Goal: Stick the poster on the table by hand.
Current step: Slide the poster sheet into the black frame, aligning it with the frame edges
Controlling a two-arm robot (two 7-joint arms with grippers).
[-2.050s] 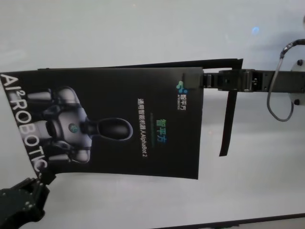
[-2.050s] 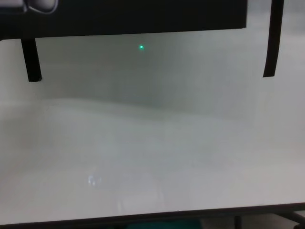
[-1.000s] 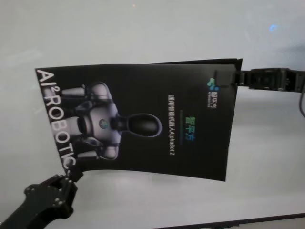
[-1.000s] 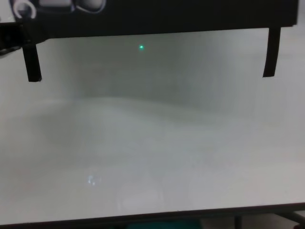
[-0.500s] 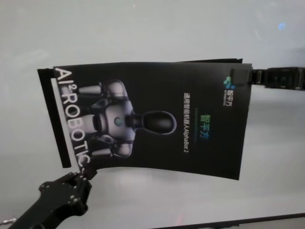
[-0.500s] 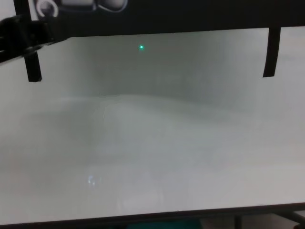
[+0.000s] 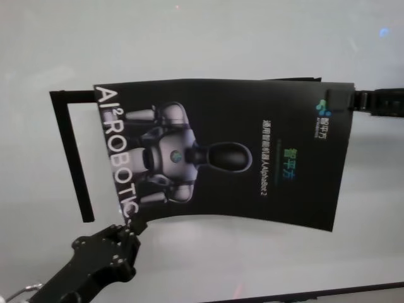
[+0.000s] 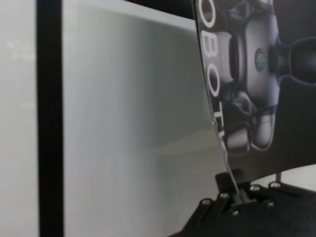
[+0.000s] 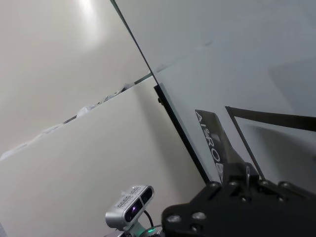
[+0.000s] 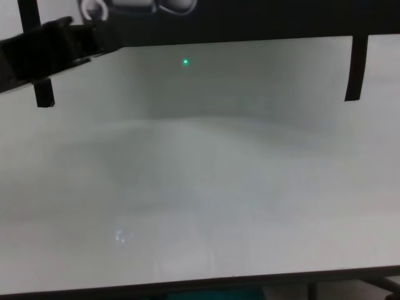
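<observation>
The black glossy poster [image 7: 252, 158] with the silver robot picture and white "AI²ROBOTIC" lettering hangs slightly curved over the white table [image 7: 202, 38]. My left gripper [image 7: 134, 225] is shut on its near left corner, also seen close up in the left wrist view, where the left gripper [image 8: 236, 190] pinches the poster [image 8: 256, 74] by its edge. My right gripper [image 7: 349, 100] is shut on the far right corner. In the chest view the poster's near edge [image 10: 250, 19] spans the top, with the left arm [image 10: 50, 50] beneath it.
A narrow black strip [image 7: 74, 158] lies on the table left of the poster, joined to a strip [image 7: 72, 95] along its far side. The chest view shows two strip ends [image 10: 44, 94] [image 10: 354, 69]. The table's dark front edge [image 7: 315, 295] runs near me.
Both grippers have carried the poster to the right across the table. The black strip on the left, hidden earlier, is now uncovered. The right strip is now covered in the head view.
</observation>
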